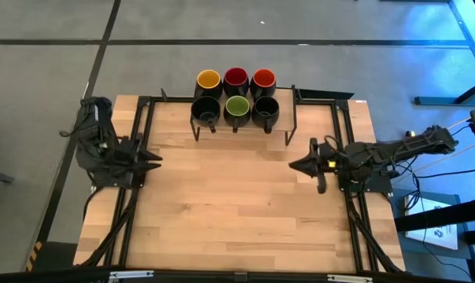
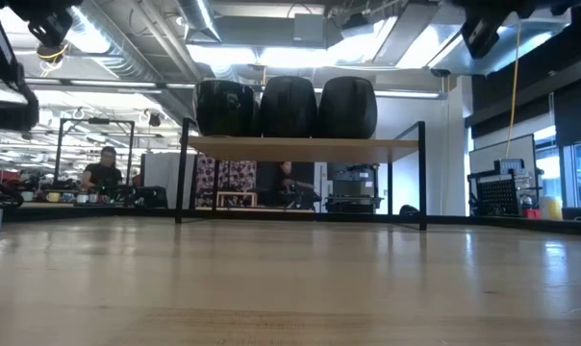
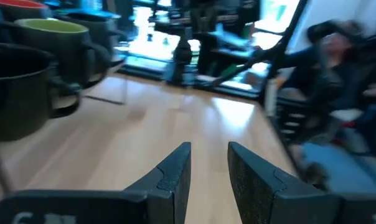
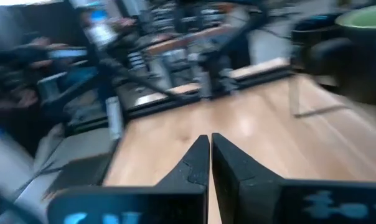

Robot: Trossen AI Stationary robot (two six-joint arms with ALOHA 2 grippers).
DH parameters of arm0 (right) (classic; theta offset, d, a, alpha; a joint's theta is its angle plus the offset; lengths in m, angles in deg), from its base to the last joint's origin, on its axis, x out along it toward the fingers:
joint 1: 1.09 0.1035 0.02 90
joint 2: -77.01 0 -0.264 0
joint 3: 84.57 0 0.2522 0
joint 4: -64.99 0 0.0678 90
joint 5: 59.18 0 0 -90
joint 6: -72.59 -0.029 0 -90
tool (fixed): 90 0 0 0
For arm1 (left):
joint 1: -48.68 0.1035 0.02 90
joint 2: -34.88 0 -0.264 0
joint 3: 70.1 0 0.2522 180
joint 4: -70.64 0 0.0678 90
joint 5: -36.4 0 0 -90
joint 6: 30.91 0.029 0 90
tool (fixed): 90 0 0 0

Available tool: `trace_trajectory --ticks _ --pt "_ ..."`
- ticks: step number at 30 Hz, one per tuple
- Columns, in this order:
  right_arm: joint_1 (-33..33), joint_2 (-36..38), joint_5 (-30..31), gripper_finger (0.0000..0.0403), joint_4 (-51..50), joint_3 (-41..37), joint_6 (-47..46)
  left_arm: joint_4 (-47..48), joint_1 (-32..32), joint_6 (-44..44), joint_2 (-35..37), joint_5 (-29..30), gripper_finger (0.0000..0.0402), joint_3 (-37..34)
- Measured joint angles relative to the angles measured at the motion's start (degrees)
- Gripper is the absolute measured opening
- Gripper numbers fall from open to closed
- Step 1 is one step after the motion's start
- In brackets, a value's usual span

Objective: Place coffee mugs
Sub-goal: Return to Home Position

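Observation:
Six coffee mugs stand in two rows on the wooden shelf [image 2: 305, 147] at the table's far edge. The far row is yellow [image 1: 209, 79], red [image 1: 236, 77] and orange-red [image 1: 263, 79] inside. The near row is black [image 1: 206, 108], green [image 1: 237, 108] and black [image 1: 266, 108]. Each rests on its base. My left gripper [image 1: 155, 163] [image 3: 210, 155] hovers at the table's left side, open and empty, pointing toward the middle. My right gripper [image 1: 294, 165] [image 4: 210, 146] hovers at the right side, shut on nothing, facing the left one.
The shelf stands on thin black legs [image 1: 291, 134] above the table. Black frame rails [image 1: 135, 134] run along both sides of the table. Bare wooden table top [image 1: 237, 204] lies between the grippers and toward the near edge. A person [image 2: 103, 173] is in the room beyond.

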Motion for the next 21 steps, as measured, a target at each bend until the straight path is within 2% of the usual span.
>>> trace_trajectory --ticks 3,7,12,15,19,21 --pt "-0.5 2.3 -3.6 0.0005 1.6 -1.5 2.2 -4.6 0.3 5.7 2.8 -5.4 0.0099 -0.1" --pt "-0.5 6.2 -3.4 0.0005 3.5 -5.7 2.3 -12.3 0.5 14.7 5.5 -6.5 0.0099 -2.8" --pt "-0.5 10.8 -2.3 0.0005 8.3 -11.5 2.4 -19.6 0.5 18.1 11.1 -5.9 0.0099 -10.0" --pt "-0.5 12.6 -2.4 0.0005 10.2 -14.3 2.4 -21.7 1.4 19.2 13.3 -3.2 0.0099 -13.8" --pt "-0.5 13.9 -2.7 0.0005 10.9 -16.3 2.3 -27.6 5.2 19.2 12.5 -9.2 0.0099 -16.5" --pt "-0.5 14.0 -2.7 0.0005 10.8 -16.6 2.3 -31.3 7.5 20.1 11.8 -10.3 0.0099 -19.1"
